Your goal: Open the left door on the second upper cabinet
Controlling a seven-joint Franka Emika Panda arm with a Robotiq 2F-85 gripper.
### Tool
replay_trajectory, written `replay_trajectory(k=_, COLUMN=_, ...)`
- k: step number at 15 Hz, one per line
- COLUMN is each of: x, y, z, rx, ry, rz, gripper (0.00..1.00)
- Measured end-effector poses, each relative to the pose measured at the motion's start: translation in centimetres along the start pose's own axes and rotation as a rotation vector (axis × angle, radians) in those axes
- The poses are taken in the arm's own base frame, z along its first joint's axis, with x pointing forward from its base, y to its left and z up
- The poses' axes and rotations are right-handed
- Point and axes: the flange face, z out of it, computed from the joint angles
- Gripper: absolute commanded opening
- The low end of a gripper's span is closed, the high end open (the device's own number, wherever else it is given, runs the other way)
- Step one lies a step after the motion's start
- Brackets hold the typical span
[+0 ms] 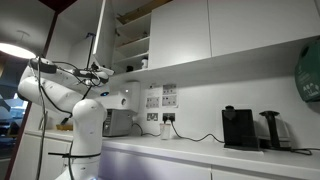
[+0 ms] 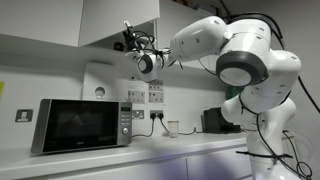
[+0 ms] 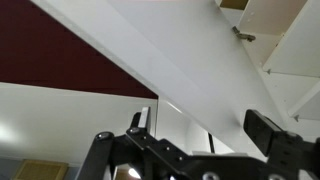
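Wrist view: the pincer [image 3: 190, 150] sits at the bottom of the frame, fingers spread wide, holding nothing. The left door [image 3: 150, 40] slants across the frame above it, standing out from the cabinet [image 3: 285, 40] at upper right. Opening looks nearly done; the next move probably calls for nudging the door wider, then backing clear.
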Motion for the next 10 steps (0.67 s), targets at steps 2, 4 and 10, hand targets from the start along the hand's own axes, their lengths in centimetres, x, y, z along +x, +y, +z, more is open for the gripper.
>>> replay_trajectory(k=2, x=0.6, y=-0.7, z=0.7, rx=-0.023, ry=0.025, rz=0.011, gripper=1.00)
replay_trajectory(k=4, x=0.6, y=-0.9, z=1.0, rx=-0.056, ry=0.042, rz=-0.004, gripper=1.00)
replay_trajectory(k=10, x=1.7, y=1.0, z=1.6, rx=-0.171, ry=0.088, rz=-0.032, gripper=1.00)
